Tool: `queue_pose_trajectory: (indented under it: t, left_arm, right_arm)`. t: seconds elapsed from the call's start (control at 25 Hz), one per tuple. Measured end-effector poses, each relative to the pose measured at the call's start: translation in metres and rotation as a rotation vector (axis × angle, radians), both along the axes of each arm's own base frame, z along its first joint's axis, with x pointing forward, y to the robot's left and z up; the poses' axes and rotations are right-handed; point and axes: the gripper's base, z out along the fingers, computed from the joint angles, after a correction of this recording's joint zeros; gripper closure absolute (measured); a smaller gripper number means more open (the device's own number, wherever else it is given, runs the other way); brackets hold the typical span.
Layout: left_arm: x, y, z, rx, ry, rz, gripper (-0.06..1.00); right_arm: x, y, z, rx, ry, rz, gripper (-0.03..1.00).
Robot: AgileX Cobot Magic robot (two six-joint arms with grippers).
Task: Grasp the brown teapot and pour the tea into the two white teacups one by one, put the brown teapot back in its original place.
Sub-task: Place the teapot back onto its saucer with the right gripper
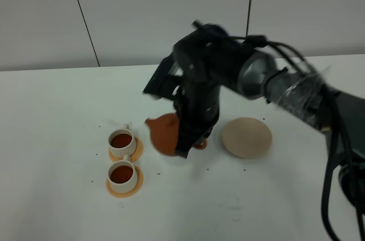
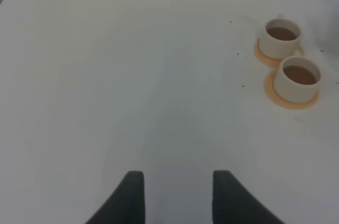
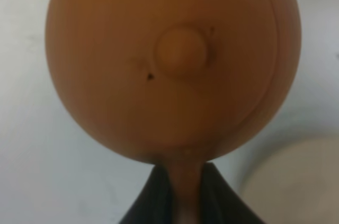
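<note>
Right end effector (image 3: 180,192) is clamped on the loop handle of the brown teapot (image 1: 166,133), its two dark fingers (image 3: 154,197) pressing either side of the handle. Above the white surface (image 1: 57,207), the pot is held in the air between the cups and the beige coaster (image 1: 246,137), which lies just right of it. Its spout points left toward the two white teacups (image 1: 122,158). Each cup stands on a small orange saucer (image 1: 124,187), one nearer, one farther, both holding dark tea. Left end effector (image 2: 177,197) hangs over bare surface, fingers apart and empty, well apart from the cups.
</note>
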Motion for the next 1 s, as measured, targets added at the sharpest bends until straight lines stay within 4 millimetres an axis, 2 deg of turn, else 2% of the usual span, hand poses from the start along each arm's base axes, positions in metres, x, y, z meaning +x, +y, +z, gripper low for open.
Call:
queue_pose_trajectory:
  t: [0.24, 0.4, 0.84, 1.0]
  left_arm:
    - [0.0, 0.0, 0.0, 0.0, 0.0, 0.0, 0.57]
    - [0.0, 0.0, 0.0, 0.0, 0.0, 0.0, 0.57]
    - [0.0, 0.0, 0.0, 0.0, 0.0, 0.0, 0.57]
    - [0.0, 0.0, 0.0, 0.0, 0.0, 0.0, 0.57]
  right_arm:
    - [0.035, -0.048, 0.002, 0.035, 0.024, -0.285, 0.88]
    - [0.048, -0.069, 0.002, 0.051, 0.033, -0.419, 0.88]
    - [0.069, -0.111, 0.002, 0.104, 0.072, -0.57, 0.88]
    - [0.07, -0.115, 0.002, 0.108, 0.075, -0.595, 0.88]
